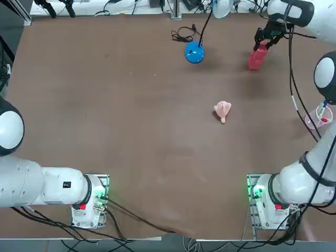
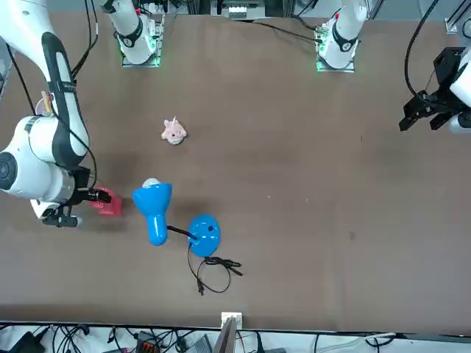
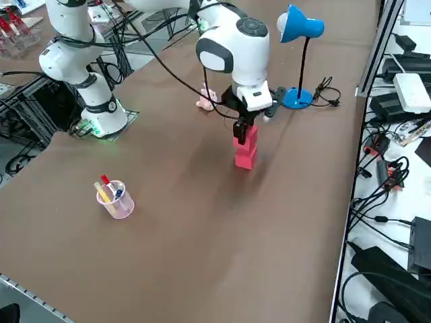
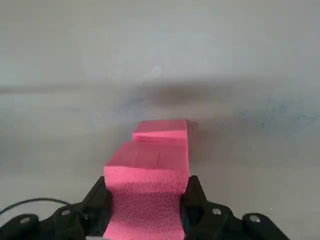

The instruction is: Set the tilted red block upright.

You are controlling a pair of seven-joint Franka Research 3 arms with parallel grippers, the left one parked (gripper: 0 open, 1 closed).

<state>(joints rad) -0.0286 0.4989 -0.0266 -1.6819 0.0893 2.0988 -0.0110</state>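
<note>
Red block [image 3: 245, 152] is pinched at its top by the right claw [image 3: 242, 125], nearly upright on the surface [image 3: 202, 222]; release remains.

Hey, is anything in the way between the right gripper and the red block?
No. The right gripper is already shut on the red block, one finger on each side. The blue lamp stands well aside.

Right arm [image 3: 232, 47]: glossy white rounded shells with dark grey joint bands, black cable looped along its links at upper centre, base [image 1: 268, 197] with green indicator light and red patch at lower right of the overhead frame, black pincer [image 4: 147, 210] with small silver screws in its fingers.
</note>
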